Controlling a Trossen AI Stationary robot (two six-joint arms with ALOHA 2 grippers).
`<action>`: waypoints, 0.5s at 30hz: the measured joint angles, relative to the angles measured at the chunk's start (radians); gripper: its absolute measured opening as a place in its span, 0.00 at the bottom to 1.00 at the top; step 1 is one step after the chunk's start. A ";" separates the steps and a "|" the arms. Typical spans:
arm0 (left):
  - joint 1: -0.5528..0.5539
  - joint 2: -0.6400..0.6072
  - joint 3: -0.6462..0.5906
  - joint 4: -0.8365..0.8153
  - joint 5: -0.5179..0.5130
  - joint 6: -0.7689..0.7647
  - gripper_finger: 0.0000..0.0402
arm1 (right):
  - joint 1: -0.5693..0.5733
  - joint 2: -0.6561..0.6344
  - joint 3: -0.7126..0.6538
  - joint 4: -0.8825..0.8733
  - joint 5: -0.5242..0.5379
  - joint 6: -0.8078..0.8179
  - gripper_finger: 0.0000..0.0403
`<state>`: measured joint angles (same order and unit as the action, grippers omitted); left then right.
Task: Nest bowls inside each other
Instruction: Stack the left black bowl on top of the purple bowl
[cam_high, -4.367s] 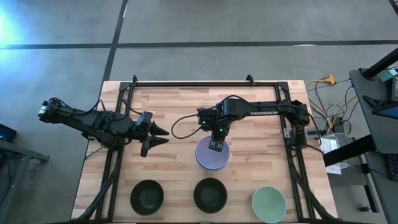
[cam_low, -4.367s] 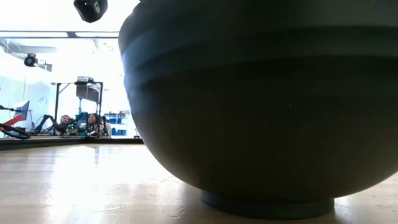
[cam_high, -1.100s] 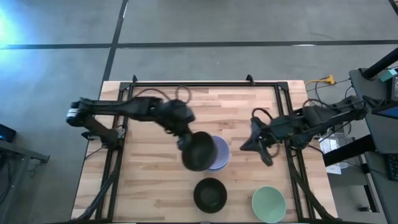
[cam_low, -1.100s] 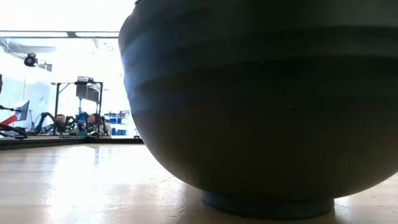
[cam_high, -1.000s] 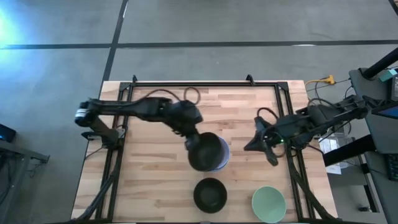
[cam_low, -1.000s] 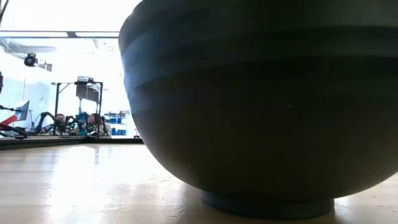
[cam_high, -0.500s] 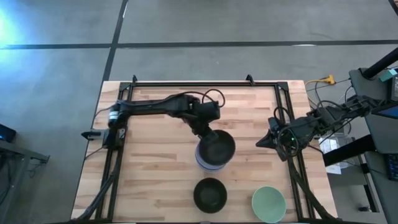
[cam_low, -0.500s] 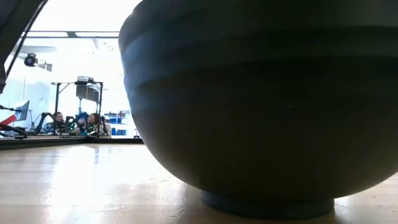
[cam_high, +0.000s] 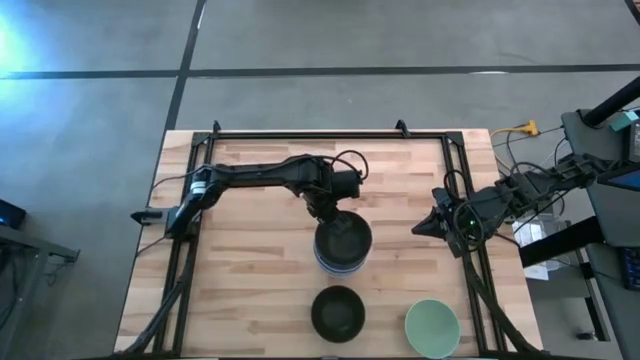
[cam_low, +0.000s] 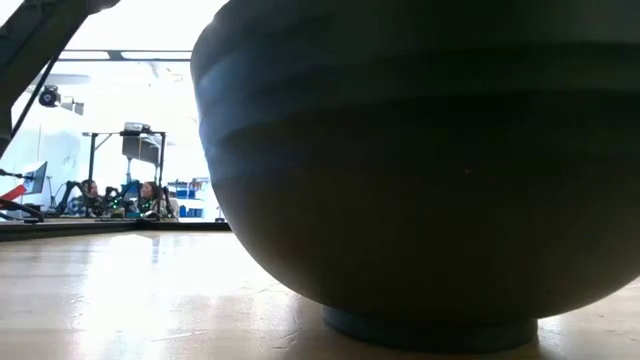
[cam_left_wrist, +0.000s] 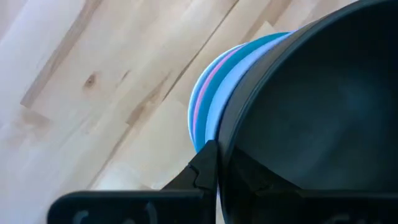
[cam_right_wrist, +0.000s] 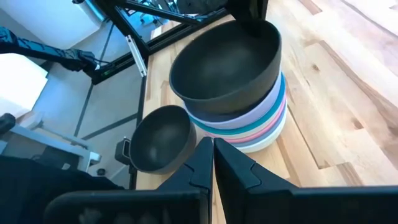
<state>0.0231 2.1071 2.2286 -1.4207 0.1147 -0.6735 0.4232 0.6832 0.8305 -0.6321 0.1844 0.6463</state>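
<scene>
A black bowl sits tilted in the top of a stack of bowls at the table's middle; the stack shows lavender, teal, pink and white rims. My left gripper is shut on that bowl at its far side. Near the front edge a second black bowl and a pale green bowl stand on their feet. My right gripper waits shut at the table's right side, pointing at the stack and touching nothing. My left gripper pinches the black bowl's rim on its far side, one finger outside the wall and the other inside. The fingers come from above, slanting down. The bowl is tilted inside the stack's top bowl.
The second black bowl fills the low view. Dark frame rails run along the table's far, left and right edges. Bare wood lies left of the stack.
My left gripper has carried the black bowl toward the table's right and a little toward the far edge, over the stack, and down into it. My right arm has drawn back toward the table's right edge, its gripper still shut.
</scene>
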 joint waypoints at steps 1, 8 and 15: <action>-0.001 0.000 -0.005 -0.002 -0.008 0.002 0.00 | 0.000 0.000 0.000 0.001 0.000 0.000 0.02; -0.001 0.000 -0.010 -0.019 -0.046 0.008 0.00 | 0.000 0.000 0.000 0.006 0.000 -0.009 0.02; -0.001 0.002 -0.026 -0.002 -0.039 0.073 0.01 | 0.000 0.000 0.000 0.010 0.001 -0.011 0.02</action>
<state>0.0223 2.1093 2.2021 -1.4232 0.0760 -0.6006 0.4232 0.6830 0.8304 -0.6216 0.1851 0.6353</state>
